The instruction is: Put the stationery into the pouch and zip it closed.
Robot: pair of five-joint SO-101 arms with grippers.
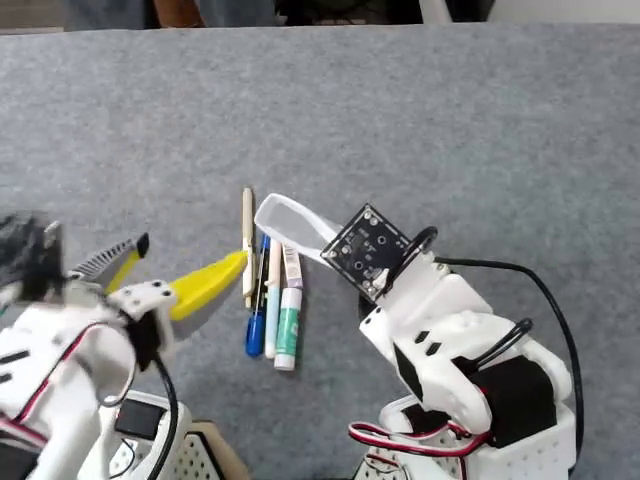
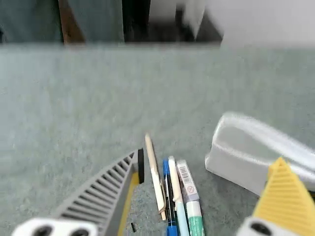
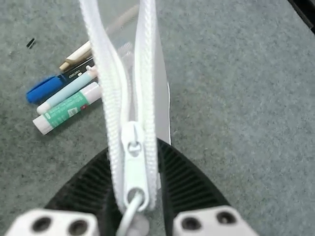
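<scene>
From above, four pens (image 1: 272,300) lie side by side on the grey table (image 1: 450,130), all outside the white pouch (image 1: 290,218). The right gripper (image 1: 335,250) is clamped on the pouch, which reaches to the pens' far ends. The left gripper (image 1: 190,255), fingers apart, sits beside the pens. Open cloth runs to the far edge.

Left wrist camera: the pens (image 2: 170,191) lie between the spread fingers (image 2: 108,187), and the pouch (image 2: 246,152) is just beside them.

Right wrist camera: the right gripper (image 3: 134,162) pinches the pouch (image 3: 123,73) at its zipper slider (image 3: 132,147), with the zip parted beyond it.

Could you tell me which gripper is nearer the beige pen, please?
Left. The left gripper sits right beside the beige pen; the right gripper grips the pouch farther off.
</scene>
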